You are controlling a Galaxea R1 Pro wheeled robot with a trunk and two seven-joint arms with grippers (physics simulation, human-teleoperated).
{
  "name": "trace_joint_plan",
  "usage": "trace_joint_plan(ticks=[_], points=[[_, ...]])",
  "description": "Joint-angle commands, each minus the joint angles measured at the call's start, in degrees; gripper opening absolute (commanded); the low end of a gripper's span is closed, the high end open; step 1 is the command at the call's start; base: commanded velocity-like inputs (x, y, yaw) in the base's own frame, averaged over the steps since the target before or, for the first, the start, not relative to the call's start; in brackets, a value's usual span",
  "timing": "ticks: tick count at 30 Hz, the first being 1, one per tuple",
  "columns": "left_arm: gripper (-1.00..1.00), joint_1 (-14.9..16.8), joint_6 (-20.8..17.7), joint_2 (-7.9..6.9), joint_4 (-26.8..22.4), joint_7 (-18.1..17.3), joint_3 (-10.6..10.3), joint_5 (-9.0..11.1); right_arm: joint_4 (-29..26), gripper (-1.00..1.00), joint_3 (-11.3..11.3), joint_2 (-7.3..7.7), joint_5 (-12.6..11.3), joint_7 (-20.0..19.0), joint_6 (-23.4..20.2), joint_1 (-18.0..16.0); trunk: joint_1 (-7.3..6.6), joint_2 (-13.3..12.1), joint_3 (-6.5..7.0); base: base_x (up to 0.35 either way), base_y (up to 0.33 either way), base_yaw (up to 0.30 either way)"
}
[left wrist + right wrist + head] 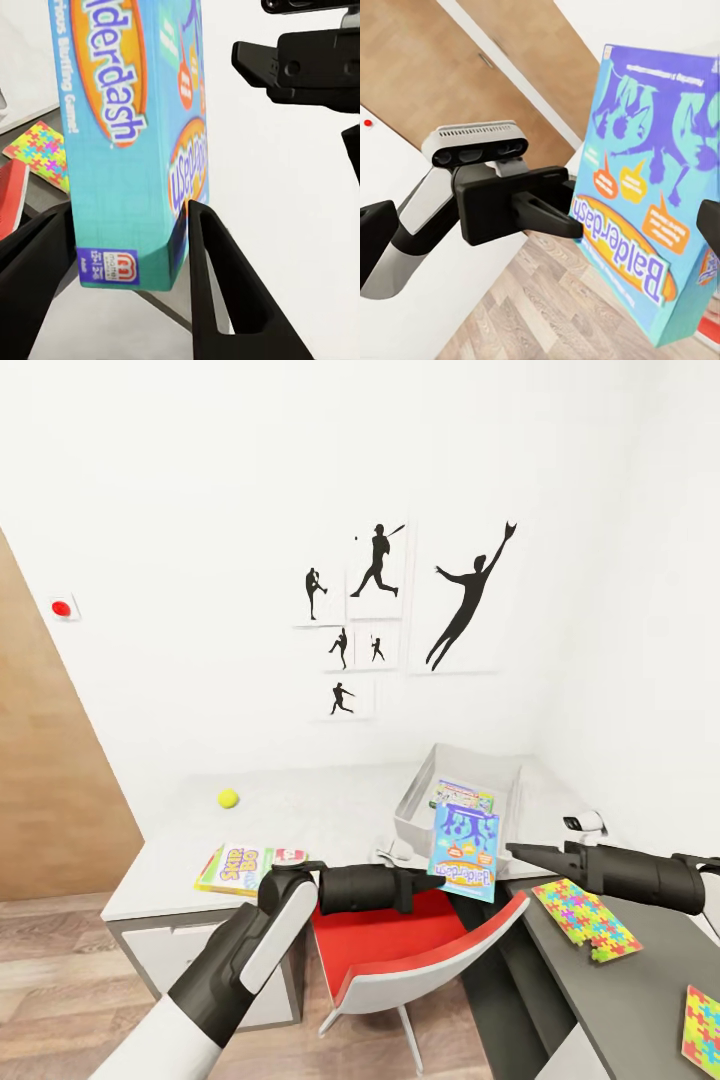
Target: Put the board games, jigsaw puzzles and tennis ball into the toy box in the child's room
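My left gripper (436, 879) (127, 259) is shut on the lower edge of a blue Balderdash board game (465, 852) (127, 150) (656, 202), held upright over the chair, just in front of the grey toy box (411, 803). Another board game (462, 796) lies inside the box. On the white table (320, 800) lie a Skip-Bo board game (245, 868) and a yellow tennis ball (228, 797). Two jigsaw puzzles (585, 918) (703, 1028) lie on the dark desk at right. My right gripper (522, 851) hovers open beside the held game's right edge, not touching it.
A red-seated chair (400, 945) stands tucked between the white table and the dark desk (610, 1010), under my left arm. Sports silhouettes hang on the white wall behind. Wood floor and a wooden panel (50, 760) are at left.
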State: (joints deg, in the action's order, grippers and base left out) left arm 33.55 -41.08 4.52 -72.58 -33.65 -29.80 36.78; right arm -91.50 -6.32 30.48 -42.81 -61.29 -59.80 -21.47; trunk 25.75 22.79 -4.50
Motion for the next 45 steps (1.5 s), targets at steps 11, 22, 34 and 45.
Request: trace_joint_plan(ticks=[11,22,34,45], points=[[-1.00,-0.3,0.9,-0.89,0.0,-1.0,0.6,0.2,-0.1,1.00,-0.6,0.35,0.1,-0.2,-0.2,-0.1,0.04,0.1,-0.13,0.000,0.000,0.000],[-1.00,-0.4,2.4,-1.09,-0.2,-2.5,0.1,0.2,0.2,1.00,-0.4,-0.02,0.2,-0.1,-0.2,-0.1,0.04,0.1,-0.13,0.000,0.000,0.000],[-1.00,-0.8,4.9,-1.17,-0.9,-3.5,-0.1,0.2,0.9,1.00,-0.6,-0.11,0.2,2.7,-0.2,-0.1,0.04,0.1,-0.13,0.000,0.000,0.000],[-1.00,-1.3,5.8,-1.25,-1.4,-4.6,-0.1,0.2,1.1,1.00,-1.6,-0.07,0.2,3.2,-0.2,-0.1,0.04,0.1,-0.13,0.000,0.000,0.000]])
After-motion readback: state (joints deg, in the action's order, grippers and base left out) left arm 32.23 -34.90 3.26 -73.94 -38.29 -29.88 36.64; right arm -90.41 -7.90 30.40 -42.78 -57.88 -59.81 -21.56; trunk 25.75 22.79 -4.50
